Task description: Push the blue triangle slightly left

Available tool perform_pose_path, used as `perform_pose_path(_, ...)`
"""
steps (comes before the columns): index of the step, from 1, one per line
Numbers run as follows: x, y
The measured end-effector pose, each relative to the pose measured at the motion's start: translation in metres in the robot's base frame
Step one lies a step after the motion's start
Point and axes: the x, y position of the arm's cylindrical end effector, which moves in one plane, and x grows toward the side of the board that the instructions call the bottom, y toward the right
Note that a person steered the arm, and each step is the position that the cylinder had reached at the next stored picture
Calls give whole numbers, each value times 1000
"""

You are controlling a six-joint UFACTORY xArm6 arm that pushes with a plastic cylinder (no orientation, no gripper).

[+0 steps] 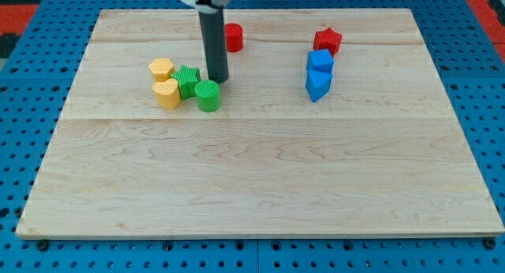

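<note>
The blue triangle lies on the wooden board at the view's upper right, just below a blue cube-like block that touches it. A red star sits above those two. My tip is far to the left of the blue triangle. It stands just above the green cylinder and right of the green star.
A yellow hexagon and a yellow heart-like block sit left of the green star. A red cylinder is partly hidden behind the rod. The wooden board lies on a blue pegboard surface.
</note>
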Motion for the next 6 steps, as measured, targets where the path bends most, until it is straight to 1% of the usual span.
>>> perform_pose_path(1,48,45)
perform_pose_path(2,58,138)
perform_pose_path(3,45,179)
perform_pose_path(4,30,195)
perform_pose_path(5,3,186)
perform_pose_path(6,-8,127)
